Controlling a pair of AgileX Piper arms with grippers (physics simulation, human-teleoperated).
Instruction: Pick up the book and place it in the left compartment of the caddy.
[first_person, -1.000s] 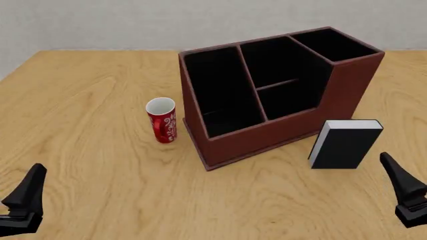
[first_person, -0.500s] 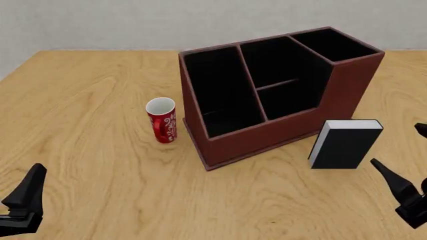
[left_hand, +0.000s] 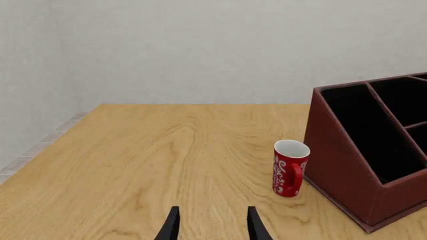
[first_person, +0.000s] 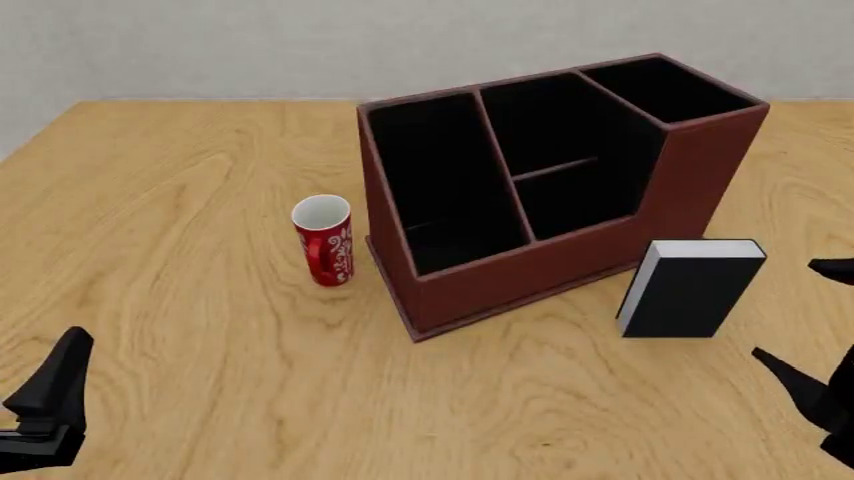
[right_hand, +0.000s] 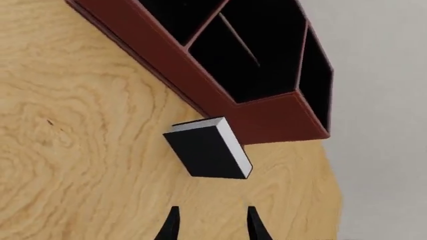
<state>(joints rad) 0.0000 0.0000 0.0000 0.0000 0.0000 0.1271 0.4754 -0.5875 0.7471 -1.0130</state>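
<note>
A black hardcover book (first_person: 690, 288) is standing upright on a wooden table (first_person: 174, 200), just beside the near right corner of a big reddish-brown caddy (first_person: 534, 275), w/ its white page edge facing left. The right gripper (first_person: 814, 330) is sitting at the near right edge of the scene, jaws spread apart & empty, close to the book but not touching it; in the wrist view (right_hand: 210, 222) its two fingertips are pointing toward the book w/ bare table between. The left gripper (left_hand: 210, 225) is resting at the near left, well apart from everything, jaws also parted & holding nothing. The caddy's left compartment (first_person: 434, 180), the long narrow black-lined one, is sitting empty. A red mug (first_person: 323, 240) is standing just left of the caddy. Risks, as I judge them: the book is balancing on a narrow edge, so a finger nudging it could be tipping it over; also, carrying it across to the far-left slot means passing over the dividers, so clipping a wall or the mug is possible. The tabletop is light wood grain; a plain pale wall (left_hand: 200, 45) is running behind it.
</note>
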